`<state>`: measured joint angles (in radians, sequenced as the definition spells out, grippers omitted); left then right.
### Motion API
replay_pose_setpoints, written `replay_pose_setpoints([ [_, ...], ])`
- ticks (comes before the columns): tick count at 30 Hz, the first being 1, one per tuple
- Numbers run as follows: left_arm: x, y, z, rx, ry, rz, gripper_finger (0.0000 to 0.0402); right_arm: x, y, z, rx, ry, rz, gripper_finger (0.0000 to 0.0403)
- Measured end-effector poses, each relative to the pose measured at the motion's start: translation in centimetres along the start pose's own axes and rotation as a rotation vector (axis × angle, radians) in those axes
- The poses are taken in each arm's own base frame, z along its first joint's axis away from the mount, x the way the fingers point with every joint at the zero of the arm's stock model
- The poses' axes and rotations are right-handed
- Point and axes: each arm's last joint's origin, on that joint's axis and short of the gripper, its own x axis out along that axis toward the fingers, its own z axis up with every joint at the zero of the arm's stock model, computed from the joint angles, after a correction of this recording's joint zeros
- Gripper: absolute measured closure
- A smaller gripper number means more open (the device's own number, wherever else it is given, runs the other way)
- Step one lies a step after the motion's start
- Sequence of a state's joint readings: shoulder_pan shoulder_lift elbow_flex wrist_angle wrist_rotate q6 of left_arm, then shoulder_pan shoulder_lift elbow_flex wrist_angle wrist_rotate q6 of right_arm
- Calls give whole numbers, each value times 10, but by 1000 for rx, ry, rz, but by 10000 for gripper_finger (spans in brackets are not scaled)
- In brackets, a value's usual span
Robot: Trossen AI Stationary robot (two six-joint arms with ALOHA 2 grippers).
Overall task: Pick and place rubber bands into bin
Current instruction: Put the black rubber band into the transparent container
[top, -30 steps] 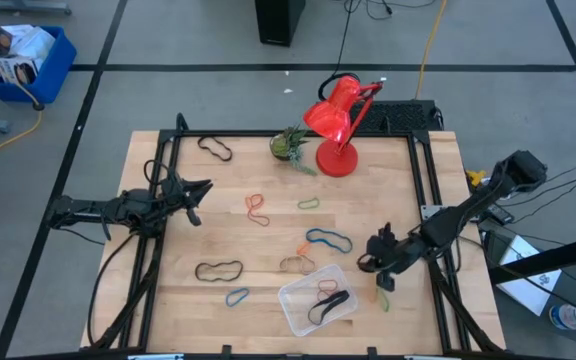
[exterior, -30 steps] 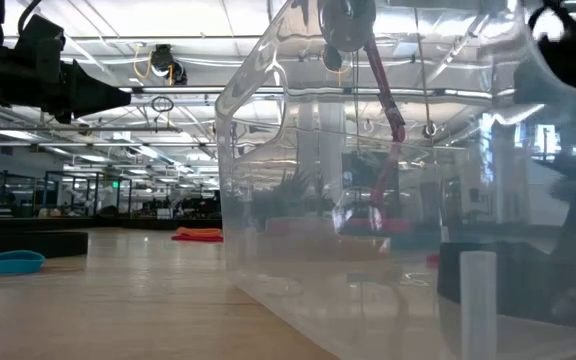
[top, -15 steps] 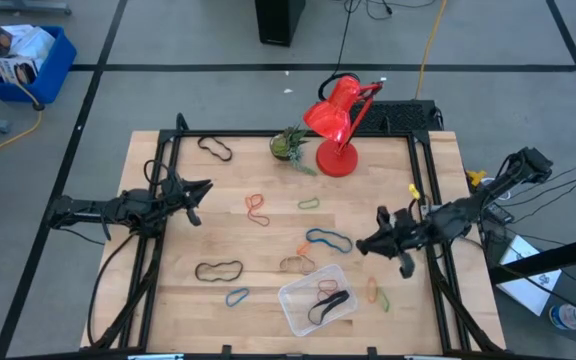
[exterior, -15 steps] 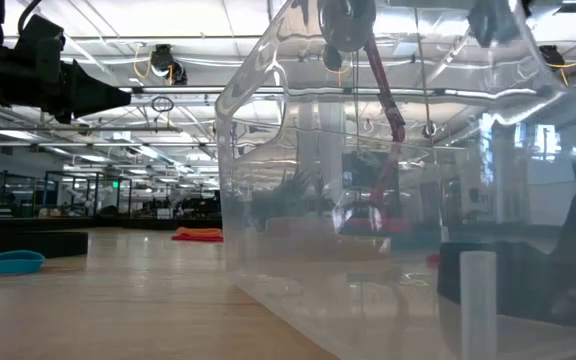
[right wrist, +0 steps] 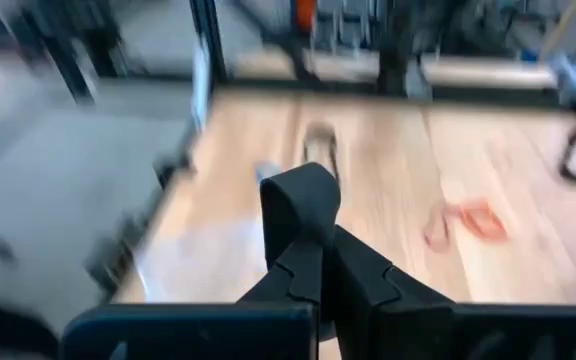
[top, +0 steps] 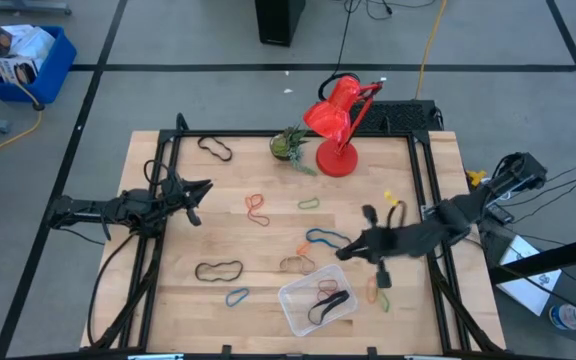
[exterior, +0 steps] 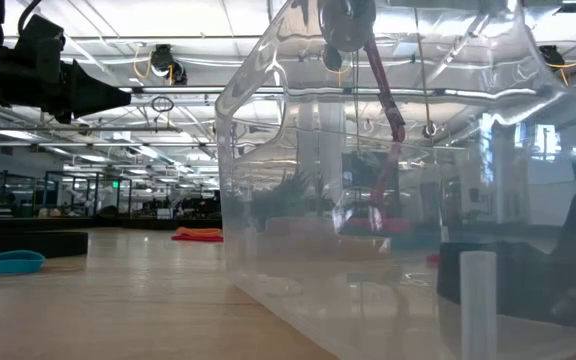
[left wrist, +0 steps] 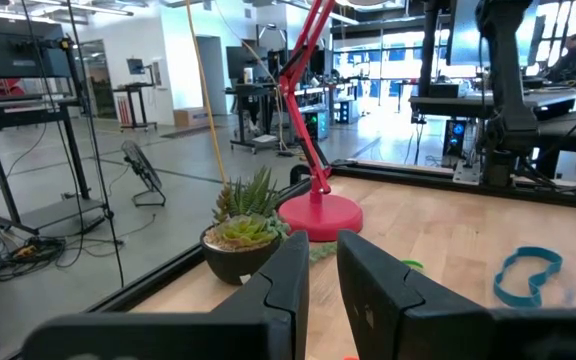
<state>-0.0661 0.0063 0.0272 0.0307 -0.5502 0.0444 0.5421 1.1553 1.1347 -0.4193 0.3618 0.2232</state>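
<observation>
Broadly, the table (top: 178, 300) is carrying rubber bands scattered over its middle and near side, with the bin (top: 317, 299) sitting at the near edge, right of centre, already holding at least two bands, one dark and one red. From the table's right side the right arm is reaching inward, its right hand (top: 349, 250) hovering just beyond the bin's far corner. Its fingers are reading as pressed together with a dark rubber band between them. The relation that matters is this: the blue rubber band (top: 328, 240) is lying right beside that hand, on its far side, with its long axis running roughly along the arm's own line of reach. The tan rubber band (top: 295, 264) is lying just past the fingertips toward the table's centre, close to the bin's far rim. Either one is probably the next pick. The left hand (top: 196, 190) is waiting well apart over the left side, fingers nearly closed, far from both bands.
</observation>
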Motion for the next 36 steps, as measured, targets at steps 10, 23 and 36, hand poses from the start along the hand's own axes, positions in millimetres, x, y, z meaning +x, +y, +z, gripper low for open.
replay_pose_setpoints([
  [10, 0, 0, 0, 0, 0, 0, 339, 80, 19, -16, -53, 342, 102, 403],
  [23, 0, 0, 0, 0, 0, -1, 339, 146, 30, -71, -106, 602, 65, 403],
  [36, 0, 0, 0, 0, 1, -1, 339, 170, 33, -98, -126, 701, 42, 397],
])
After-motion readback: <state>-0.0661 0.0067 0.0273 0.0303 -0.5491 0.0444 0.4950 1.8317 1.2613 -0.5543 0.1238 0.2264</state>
